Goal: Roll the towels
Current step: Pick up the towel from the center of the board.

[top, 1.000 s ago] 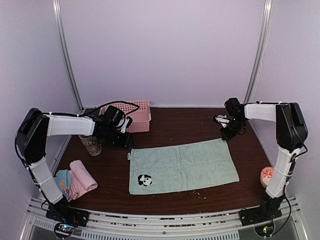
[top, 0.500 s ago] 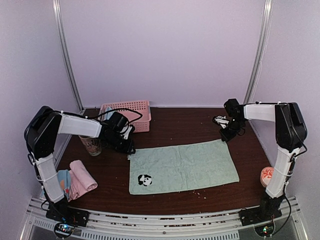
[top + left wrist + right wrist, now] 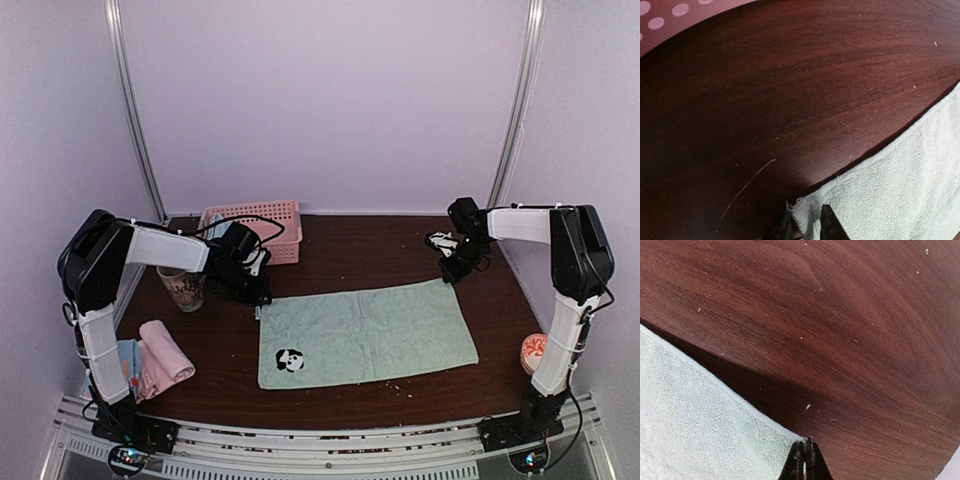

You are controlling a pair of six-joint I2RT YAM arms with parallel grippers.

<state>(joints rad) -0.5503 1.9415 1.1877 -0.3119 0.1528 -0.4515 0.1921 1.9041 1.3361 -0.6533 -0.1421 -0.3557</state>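
A pale green towel (image 3: 370, 332) with a panda patch lies spread flat on the dark table. My left gripper (image 3: 258, 298) is at its far left corner. In the left wrist view the corner (image 3: 807, 212) is bunched up between the narrowed jaws of the left gripper (image 3: 807, 226). My right gripper (image 3: 452, 272) is at the far right corner. In the right wrist view the right gripper (image 3: 806, 452) is pinched shut on that corner's tip (image 3: 790, 440). A rolled pink towel (image 3: 165, 350) lies at the near left on a blue towel with orange dots (image 3: 123, 362).
A pink perforated basket (image 3: 270, 225) stands at the back left; its wall (image 3: 660, 17) shows in the left wrist view. A patterned cup (image 3: 183, 288) stands beside my left arm. A small orange-patterned object (image 3: 534, 352) sits at the right edge, near the right arm.
My left gripper has moved down to the green towel's far left corner from just above it, and its jaws have narrowed onto it. The right arm has not moved.
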